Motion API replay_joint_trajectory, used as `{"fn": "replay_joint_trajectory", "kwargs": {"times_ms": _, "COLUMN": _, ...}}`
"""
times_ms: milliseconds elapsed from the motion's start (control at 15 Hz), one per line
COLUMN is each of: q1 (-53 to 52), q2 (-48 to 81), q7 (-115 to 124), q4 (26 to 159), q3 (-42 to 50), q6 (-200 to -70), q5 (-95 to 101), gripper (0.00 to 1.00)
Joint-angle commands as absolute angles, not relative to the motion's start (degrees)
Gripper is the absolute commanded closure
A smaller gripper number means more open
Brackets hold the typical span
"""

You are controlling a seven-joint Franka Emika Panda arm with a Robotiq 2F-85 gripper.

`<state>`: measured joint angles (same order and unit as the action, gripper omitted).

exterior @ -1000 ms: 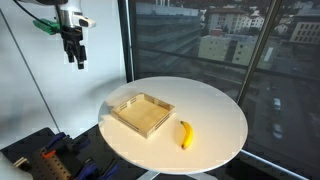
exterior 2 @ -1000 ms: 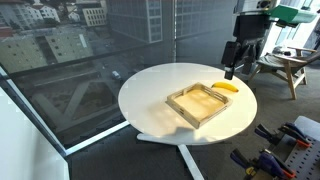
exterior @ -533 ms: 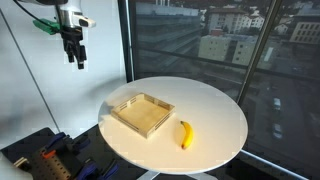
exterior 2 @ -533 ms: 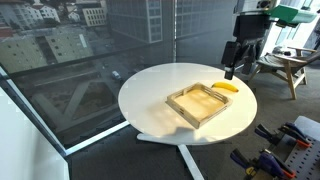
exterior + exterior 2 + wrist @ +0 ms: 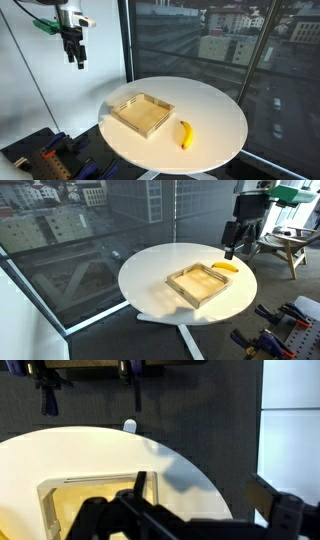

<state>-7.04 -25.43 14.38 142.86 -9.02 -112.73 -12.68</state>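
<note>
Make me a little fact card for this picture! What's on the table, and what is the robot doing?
table: round, white
tray: wooden, square, empty, sits on the table
banana: yellow, lies on the table beside the tray, not in it
end effector: open, holds nothing, high up in the air, touches nothing

No visible change, gripper (image 5: 76, 63) unmoved since earlier frames
</note>
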Motion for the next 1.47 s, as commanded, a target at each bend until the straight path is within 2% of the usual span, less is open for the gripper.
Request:
{"fn": "replay_joint_trajectory", "kwargs": {"times_ms": 0, "q1": -6.95, "q2": -25.43, "q7": 14.35, "q4": 142.79, "q3": -9.07, "q6": -112.62, "q5": -12.69, "gripper": 0.00}}
{"fn": "replay_joint_trajectory", "kwargs": {"times_ms": 1400, "q1": -6.14, "q2": -24.71, "q7": 14.89, "q4": 141.21, "q3": -8.91, "q6": -112.91, "q5": -11.85, "gripper": 0.00}}
